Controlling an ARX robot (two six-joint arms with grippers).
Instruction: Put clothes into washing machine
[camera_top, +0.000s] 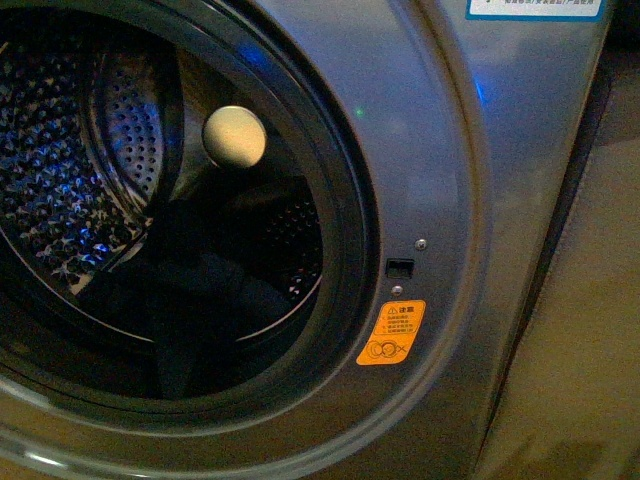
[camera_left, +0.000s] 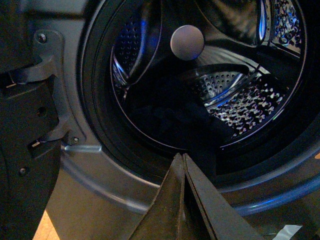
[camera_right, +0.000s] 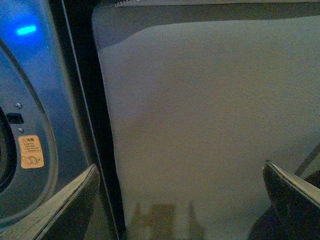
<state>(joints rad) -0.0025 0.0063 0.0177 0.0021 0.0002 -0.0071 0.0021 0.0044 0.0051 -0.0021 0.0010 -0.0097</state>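
Both grippers held nothing: the left gripper (camera_left: 183, 165) was pinched closed before the washing machine (camera_top: 450, 180), the right gripper (camera_right: 180, 195) spread wide beside it. Dark clothes (camera_top: 190, 300) lay low in the drum, seemingly delivered.

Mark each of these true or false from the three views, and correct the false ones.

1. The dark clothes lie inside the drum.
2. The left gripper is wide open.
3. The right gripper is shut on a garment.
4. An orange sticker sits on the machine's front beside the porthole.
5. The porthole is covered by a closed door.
1. True: the clothes lie low in the washing machine drum.
2. False: the left gripper has its fingers together, shut, holding nothing visible.
3. False: the right gripper is open and empty, facing a pale surface beside the machine.
4. True: the orange sticker sits right of the porthole.
5. False: the opening is uncovered, with the drum showing directly.
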